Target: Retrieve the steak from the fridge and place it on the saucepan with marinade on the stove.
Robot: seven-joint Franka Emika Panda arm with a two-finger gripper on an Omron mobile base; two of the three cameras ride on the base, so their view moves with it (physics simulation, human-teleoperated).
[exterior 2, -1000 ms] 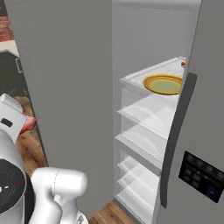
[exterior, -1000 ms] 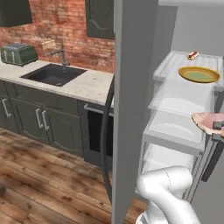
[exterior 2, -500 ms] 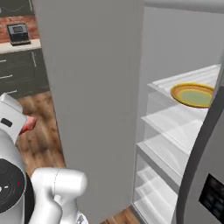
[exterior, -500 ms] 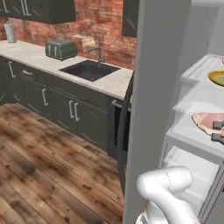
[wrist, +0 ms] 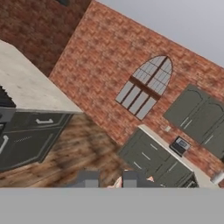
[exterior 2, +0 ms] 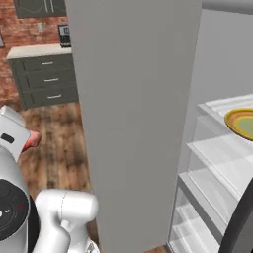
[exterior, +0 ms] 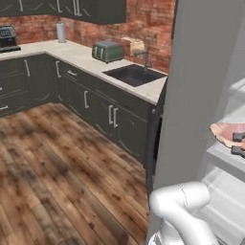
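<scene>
Pink steak point(exterior: 226, 134) pinched in the gripper point(exterior: 238, 143), just outside the fridge point(exterior: 201, 86) shelves; yellow plate point(exterior 2: 242, 123) rests on a fridge shelf.

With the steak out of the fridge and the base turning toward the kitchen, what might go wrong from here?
1. The gripper pinches the steak only at one edge, so the slab could slip out as the base drives.
2. The open fridge door stands close beside the arm; a swing could knock the steak against it.
3. The door is left open, with a yellow plate on a shelf inside.
</scene>
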